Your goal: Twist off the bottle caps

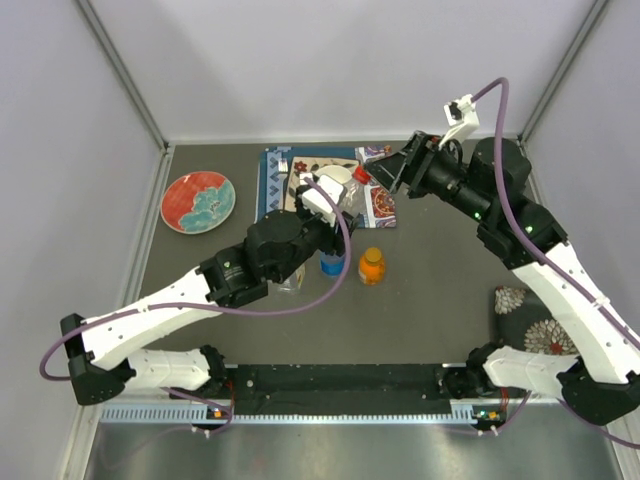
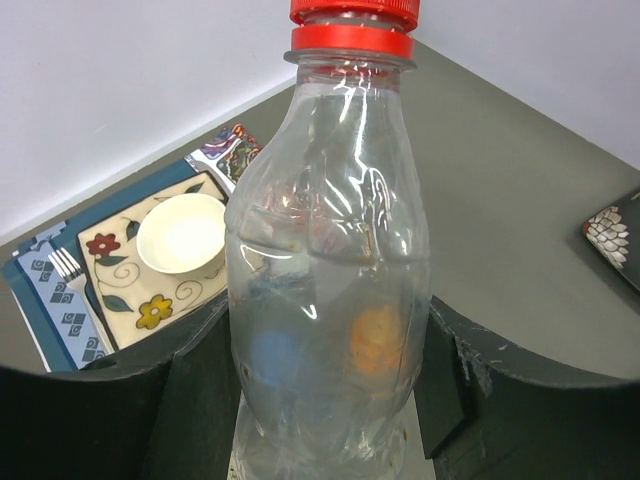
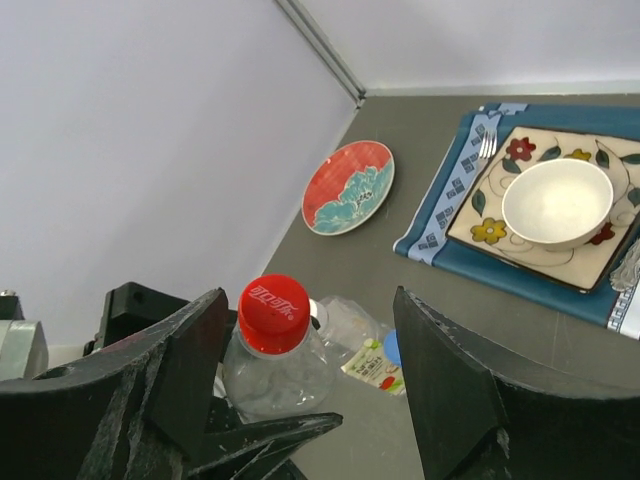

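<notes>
**Desk contents, listed left to right**

1. Round red plate with a teal pattern (image 1: 199,201): far left of the dark grey desk (image 1: 440,300), well apart from the work.
2. Left tool (image 2: 320,400): clamped on the lower body of the slim clear plastic bottle (image 2: 330,250), with a black finger pressed to each side. The bottle appears to be carried off the desk, near the blue placemat (image 1: 268,185).
3. Round red plastic screw cap (image 3: 272,314): seated on that bottle's neck with its collar ring beneath it, not yet unscrewed.
4. Blue-tinted plastic bottle (image 1: 331,263) and squat orange plastic bottle (image 1: 372,266): upright side by side on the desk, just nearer the arm bases than the held bottle. Both have their caps on.
5. Right tool (image 3: 310,340): spread wide, straddling the red cap from the side and touching nothing. The cap lies nearer one finger than the other.

**Hazards, as judged**

- **Off-centre closing:** the nearer finger would meet the cap first and lever the neck sideways in the left tool's hold.
- **Thin bottle wall:** the clear wall looks thin and yielding (empty, by the look of it). If the hold is too light, the whole bottle turns with the cap and nothing unscrews. If it is too firm, the body buckles.
- **Slipped bottle:** it could fall onto the two standing bottles and topple them.
- **Freed cap:** if pinched poorly, it may drop and roll away.
</notes>
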`<state>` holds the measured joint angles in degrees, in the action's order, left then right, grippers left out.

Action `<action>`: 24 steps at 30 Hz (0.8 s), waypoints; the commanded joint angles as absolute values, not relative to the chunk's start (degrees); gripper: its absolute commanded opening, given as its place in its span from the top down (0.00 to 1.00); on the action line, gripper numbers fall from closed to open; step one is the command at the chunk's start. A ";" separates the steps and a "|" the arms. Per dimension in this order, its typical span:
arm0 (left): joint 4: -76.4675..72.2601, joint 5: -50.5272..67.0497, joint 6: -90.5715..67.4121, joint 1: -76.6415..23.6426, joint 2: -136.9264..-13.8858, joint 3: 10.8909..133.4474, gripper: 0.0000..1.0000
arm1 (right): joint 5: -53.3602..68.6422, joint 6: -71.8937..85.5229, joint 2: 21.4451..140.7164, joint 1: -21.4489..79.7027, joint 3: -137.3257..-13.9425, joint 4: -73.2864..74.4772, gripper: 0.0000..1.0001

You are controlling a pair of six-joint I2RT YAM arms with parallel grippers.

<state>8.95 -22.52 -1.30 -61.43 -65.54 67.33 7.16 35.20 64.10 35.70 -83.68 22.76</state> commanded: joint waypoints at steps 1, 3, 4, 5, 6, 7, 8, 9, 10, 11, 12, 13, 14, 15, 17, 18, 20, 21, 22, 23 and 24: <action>5.19 -24.87 -0.35 -62.14 -65.66 67.59 0.71 | 7.56 36.12 65.39 36.65 -85.61 20.57 0.32; 5.19 -24.96 0.78 -62.23 -65.74 67.50 0.71 | 7.91 36.38 65.74 36.74 -85.43 20.13 0.34; 5.19 -24.96 0.96 -62.23 -65.83 67.41 0.71 | 8.43 36.47 66.00 36.83 -85.34 19.78 0.34; 5.19 -24.96 0.88 -62.23 -65.92 67.33 0.71 | 8.52 36.47 66.35 37.00 -85.34 19.78 0.35; 5.10 -24.96 0.97 -62.23 -65.83 67.32 0.71 | 8.70 36.56 66.53 37.00 -85.34 19.60 0.35; 5.01 -24.79 0.88 -62.23 -65.83 67.24 0.71 | 8.96 36.65 66.71 37.09 -85.25 19.51 0.36; 5.01 -24.70 0.88 -62.23 -65.83 67.24 0.71 | 9.05 36.65 66.97 37.18 -85.17 19.25 0.38; 4.92 -24.70 0.79 -62.31 -65.92 67.24 0.71 | 9.14 36.82 67.15 37.26 -85.17 19.07 0.39; 4.92 -24.61 0.88 -62.31 -66.00 67.24 0.71 | 9.40 36.91 67.15 37.18 -85.17 18.90 0.40; 4.92 -24.52 0.79 -62.31 -66.01 67.24 0.71 | 9.58 37.00 67.41 37.26 -84.99 18.81 0.43; 4.92 -24.61 0.79 -62.40 -66.09 67.24 0.71 | 9.84 37.00 67.50 37.35 -84.99 18.63 0.45; 4.92 -24.61 0.88 -62.40 -66.09 67.15 0.71 | 10.02 37.09 67.50 37.27 -84.90 18.46 0.46; 4.83 -24.61 0.79 -62.40 -66.18 67.15 0.71 | 10.11 37.09 67.67 37.27 -84.64 18.37 0.50; 4.83 -24.61 0.79 -62.40 -66.18 67.15 0.71 | 10.19 37.26 67.59 37.35 -84.46 18.28 0.52; 4.75 -24.78 0.88 -62.40 -66.09 67.15 0.71 | 10.89 37.26 67.59 37.35 -84.03 18.11 0.58; 4.57 -24.87 0.79 -62.40 -66.09 67.15 0.71 | 11.25 37.44 67.67 37.35 -83.85 18.11 0.61; 4.48 -24.87 0.97 -62.40 -66.09 67.15 0.71 | 12.21 37.53 67.76 37.44 -83.41 17.93 0.67; 4.40 -24.96 0.97 -62.40 -66.27 67.24 0.71 | 12.56 37.62 67.76 37.44 -83.23 17.84 0.69; 4.31 -24.96 0.97 -62.40 -66.10 67.32 0.71 | 13.35 37.62 67.85 37.44 -83.15 17.84 0.72; 4.31 -24.96 1.14 -62.40 -66.18 67.41 0.71 | 13.71 37.62 67.85 37.44 -82.97 18.02 0.76; 4.39 -24.96 1.14 -62.49 -66.18 67.59 0.71 | 14.23 37.62 67.85 37.44 -82.79 17.93 0.77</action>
